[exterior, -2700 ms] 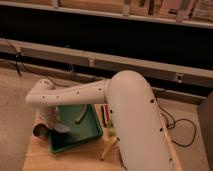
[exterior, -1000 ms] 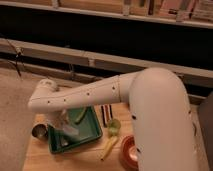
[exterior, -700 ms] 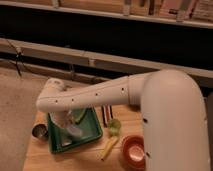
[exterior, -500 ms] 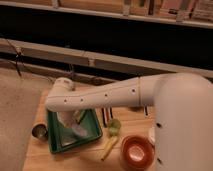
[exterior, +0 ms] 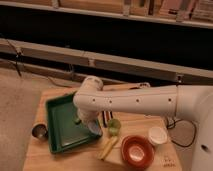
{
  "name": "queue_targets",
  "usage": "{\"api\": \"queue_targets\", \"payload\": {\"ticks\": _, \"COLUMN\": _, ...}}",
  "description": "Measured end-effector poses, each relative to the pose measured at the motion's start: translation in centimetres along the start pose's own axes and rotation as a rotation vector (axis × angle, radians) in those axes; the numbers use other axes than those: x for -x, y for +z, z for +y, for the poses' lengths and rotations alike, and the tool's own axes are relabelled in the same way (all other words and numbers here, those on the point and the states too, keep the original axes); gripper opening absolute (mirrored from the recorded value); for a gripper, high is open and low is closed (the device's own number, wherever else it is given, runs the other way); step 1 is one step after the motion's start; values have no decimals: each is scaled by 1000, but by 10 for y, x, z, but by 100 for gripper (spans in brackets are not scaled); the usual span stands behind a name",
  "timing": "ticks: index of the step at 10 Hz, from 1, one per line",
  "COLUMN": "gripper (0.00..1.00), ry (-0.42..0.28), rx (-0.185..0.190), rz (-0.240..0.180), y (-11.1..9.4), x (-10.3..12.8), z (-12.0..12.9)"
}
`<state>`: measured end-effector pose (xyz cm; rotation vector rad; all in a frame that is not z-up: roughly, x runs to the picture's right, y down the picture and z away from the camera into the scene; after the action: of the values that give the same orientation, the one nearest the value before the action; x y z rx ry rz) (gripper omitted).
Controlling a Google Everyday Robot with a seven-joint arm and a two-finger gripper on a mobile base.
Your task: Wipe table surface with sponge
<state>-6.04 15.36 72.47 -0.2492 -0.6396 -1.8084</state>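
Observation:
The light-brown wooden table surface (exterior: 55, 161) fills the lower part of the camera view. A green tray (exterior: 60, 125) lies on its left half. My white arm (exterior: 135, 100) reaches in from the right, and its wrist bends down over the tray. My gripper (exterior: 89, 125) hangs over the tray's right part, well above its floor. A pale bluish thing (exterior: 94, 130) shows at the gripper's tip; I cannot tell whether it is the sponge or whether it is held. A small green bit (exterior: 77, 120) lies in the tray beside it.
A small metal cup (exterior: 39, 131) stands left of the tray. To the tray's right are dark utensils (exterior: 105, 117), a green cup (exterior: 114, 126), a yellow object (exterior: 107, 147), a red bowl (exterior: 136, 151) and a white cup (exterior: 157, 135). A cable (exterior: 182, 140) hangs off the right edge.
The arm's bulky part has swung away to the right, uncovering the red bowl and white cup. The wrist has shifted right and the gripper has risen over the tray.

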Motion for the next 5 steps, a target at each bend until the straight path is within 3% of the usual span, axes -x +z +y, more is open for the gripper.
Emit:
{"api": "queue_targets", "payload": {"ticks": 3, "gripper": 2, "ry": 35, "rx": -42, "rz": 12, "y": -5, "x": -4, "z": 42}}
{"api": "queue_targets", "payload": {"ticks": 5, "gripper": 2, "ry": 36, "rx": -67, "rz": -5, "y": -8, "x": -3, "z": 68}}
